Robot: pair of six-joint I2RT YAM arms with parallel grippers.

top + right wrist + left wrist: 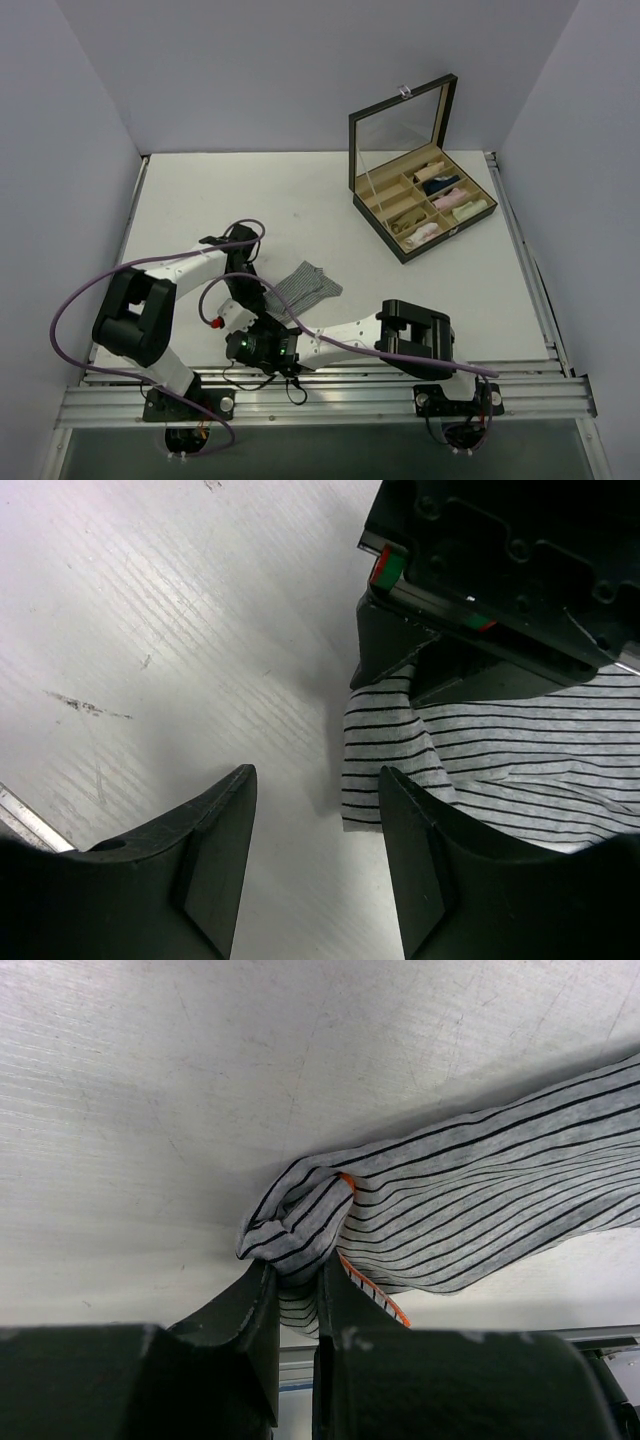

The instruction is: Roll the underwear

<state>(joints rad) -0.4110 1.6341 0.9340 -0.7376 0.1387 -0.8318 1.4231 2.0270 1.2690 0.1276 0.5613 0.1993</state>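
The underwear (305,283), grey cloth with thin dark stripes, lies on the white bench (250,200) toward its near side, left of the middle and just ahead of where the two arms meet. Most of it is spread loosely flat, with one corner pulled in toward the arms. In the left wrist view the left hand (295,1270) is clamped on that corner. Its two dark fingers (255,1310) stand close together with a bunched, twisted fold of the striped cloth squeezed between them, and a thin orange edge (372,1288) of the garment shows beside the pinch. From there the rest of the cloth fans out to the right over the bench. The right hand (318,775) sits low over the bench beside it with its fingers (215,850) well apart and nothing between them. One edge of the striped cloth lies on the bench just beyond its right finger, and the left hand's black body is seen above that cloth in the same view. Whether the right finger touches the cloth cannot be told. At the far right of the bench, well apart from the underwear, stands a dark box (405,250) with its glass lid (400,130) raised and small rolled garments (440,200) in pink, cream and dark colours in its compartments.
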